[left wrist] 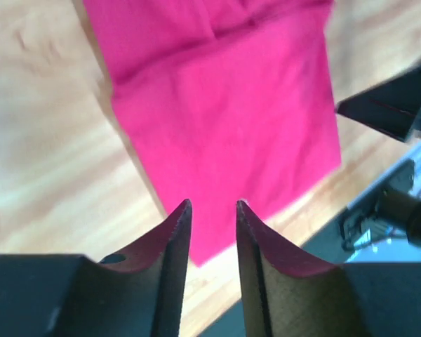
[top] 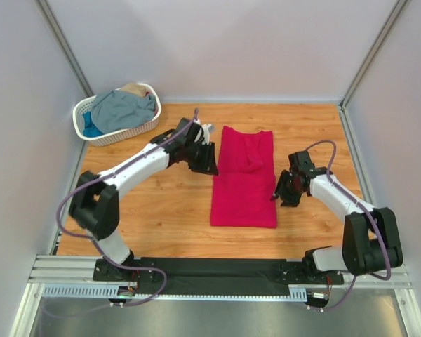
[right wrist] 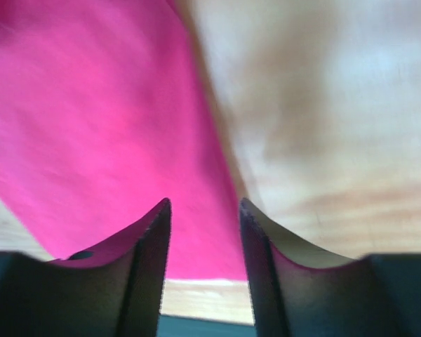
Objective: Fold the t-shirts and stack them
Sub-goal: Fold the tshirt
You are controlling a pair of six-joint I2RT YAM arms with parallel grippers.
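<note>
- Crimson t-shirt lay folded lengthwise in the middle of the table.
- Left gripper hung at its left edge, right gripper at its right, both parted, holding nothing.
- Grey-blue t-shirt topped the heap in the white basket, far left.

I can read no word, label, brand, number or sign anywhere in my three views.
</note>
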